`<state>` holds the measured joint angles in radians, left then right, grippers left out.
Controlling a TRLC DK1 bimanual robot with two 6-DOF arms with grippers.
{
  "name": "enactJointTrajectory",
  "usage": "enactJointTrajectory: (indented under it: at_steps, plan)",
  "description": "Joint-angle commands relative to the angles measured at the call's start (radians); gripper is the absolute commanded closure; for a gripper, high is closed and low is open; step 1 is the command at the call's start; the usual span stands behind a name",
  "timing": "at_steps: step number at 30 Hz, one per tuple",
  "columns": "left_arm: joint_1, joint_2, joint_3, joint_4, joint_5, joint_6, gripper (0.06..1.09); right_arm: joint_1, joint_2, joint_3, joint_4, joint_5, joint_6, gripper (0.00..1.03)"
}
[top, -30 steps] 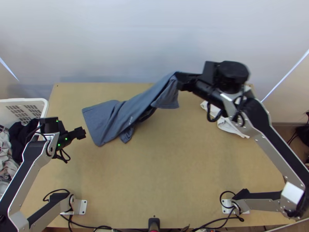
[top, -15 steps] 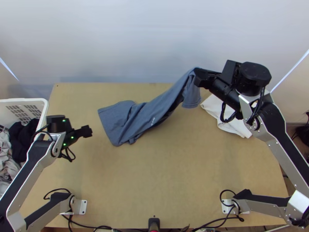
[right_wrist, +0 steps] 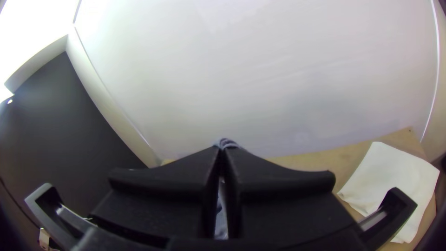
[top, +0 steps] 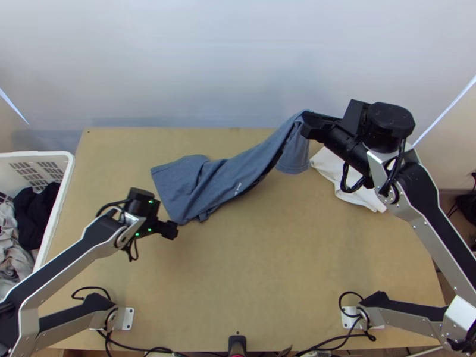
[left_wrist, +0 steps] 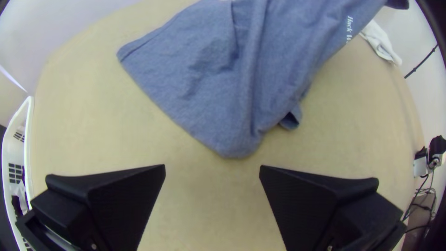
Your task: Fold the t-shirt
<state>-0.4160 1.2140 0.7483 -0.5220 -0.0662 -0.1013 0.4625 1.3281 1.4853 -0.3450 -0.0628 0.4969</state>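
The blue-grey t-shirt lies bunched lengthwise on the table, its left end flat and its right end raised. My right gripper holds that raised end above the table's far side, with a part of the shirt hanging below. In the right wrist view my right gripper is shut on a bit of the cloth. My left gripper is just nearer than the shirt's flat left end. The left wrist view has my left gripper open, nothing between its fingers, and the shirt's corner in front of it.
A white cloth lies at the table's far right, beneath the right arm. At the left edge stands a white basket with dark and pale clothes in it. Bare tabletop stretches between the arm bases.
The right gripper has moved right, then slightly nearer, pulling the t-shirt rightward with it. The left gripper has moved right and toward the near edge.
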Motion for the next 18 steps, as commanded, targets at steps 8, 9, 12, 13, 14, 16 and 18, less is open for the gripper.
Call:
enactJointTrajectory:
  at_steps: [8,9,12,13,14,16,18]
  plan:
    - [-0.069,0.226,0.06,0.232,-0.078,0.008,0.11,0.004,0.01,-0.028,0.005,0.009,0.005,1.0]
    - [-0.07,0.24,0.063,0.238,-0.076,0.006,0.13,0.004,0.01,-0.031,0.005,0.009,0.005,1.0]
    - [-0.109,0.275,0.068,0.246,-0.086,0.015,0.44,0.004,0.014,-0.033,0.014,0.014,0.005,1.0]
    - [-0.112,0.283,0.063,0.266,-0.089,0.017,0.61,0.004,0.014,-0.033,0.017,0.015,0.005,1.0]
    - [-0.112,0.294,0.066,0.272,-0.087,0.018,0.8,0.004,0.016,-0.031,0.02,0.017,0.005,1.0]
    - [-0.11,0.317,0.079,0.27,-0.089,0.018,1.04,0.004,0.019,-0.026,0.021,0.018,0.005,1.0]
    - [-0.095,0.323,0.074,0.278,-0.09,0.008,1.05,0.004,0.019,-0.026,0.021,0.02,0.005,1.0]
